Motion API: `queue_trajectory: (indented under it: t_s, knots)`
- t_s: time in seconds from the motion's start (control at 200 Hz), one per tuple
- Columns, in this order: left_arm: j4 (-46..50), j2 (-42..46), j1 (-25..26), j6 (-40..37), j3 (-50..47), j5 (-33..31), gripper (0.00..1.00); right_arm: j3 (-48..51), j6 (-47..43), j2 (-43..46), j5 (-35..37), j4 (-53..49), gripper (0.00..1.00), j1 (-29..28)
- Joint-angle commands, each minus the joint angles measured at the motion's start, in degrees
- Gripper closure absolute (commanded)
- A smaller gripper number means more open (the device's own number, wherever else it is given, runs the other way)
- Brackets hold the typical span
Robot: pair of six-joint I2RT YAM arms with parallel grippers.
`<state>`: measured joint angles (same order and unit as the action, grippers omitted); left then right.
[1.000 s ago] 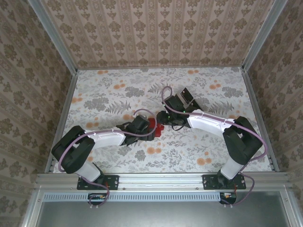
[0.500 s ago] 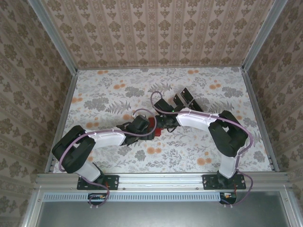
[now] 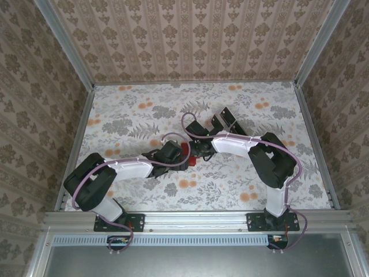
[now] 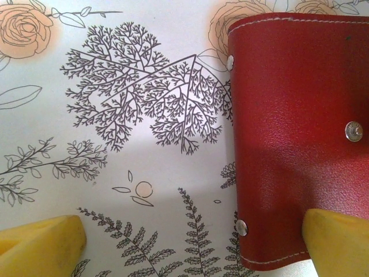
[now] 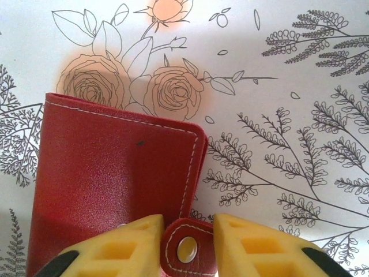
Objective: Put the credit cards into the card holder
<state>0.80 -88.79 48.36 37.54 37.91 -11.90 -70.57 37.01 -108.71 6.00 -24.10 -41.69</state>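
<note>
Two arms meet mid-table (image 3: 132, 115) over the red card holder (image 3: 185, 151), which lies folded and flat on the floral surface. The left gripper (image 4: 190, 245) is spread wide. One yellow fingertip (image 4: 337, 242) is over the holder's near corner, contact unclear, and the other (image 4: 40, 245) is over bare table, well apart. The right gripper (image 5: 187, 248) is pinching the card holder by its snap tab (image 5: 185, 249), with a yellow pad against each side. A dark box with compartments stands just beyond the right wrist, apart from the holder. From above, both wrists cover most of the holder. The wrist cameras give its white stitching, rivets and tab.
</note>
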Motion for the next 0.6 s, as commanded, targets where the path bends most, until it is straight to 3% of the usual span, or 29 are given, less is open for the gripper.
queue_trajectory:
  t_s: [0.0,0.12,0.465,0.595]
  knots:
    - [-0.6,-3.4,-0.4,0.8,-1.5,1.1,0.0,0.1,-0.9,2.6,2.4,-2.4,0.73,-0.1]
    - [-0.4,-3.5,-0.4,0.8,-1.3,1.1,0.0,0.2,-1.1,3.3,2.5,-3.0,0.77,-0.1]
    - [-0.2,-3.5,-0.4,0.8,-1.1,1.1,0.01,0.0,-1.6,4.3,2.7,-3.4,0.76,0.0]
    - [-0.3,-3.6,-0.4,0.9,-1.1,1.1,0.01,0.3,-1.6,4.1,2.6,-3.4,0.81,0.0]
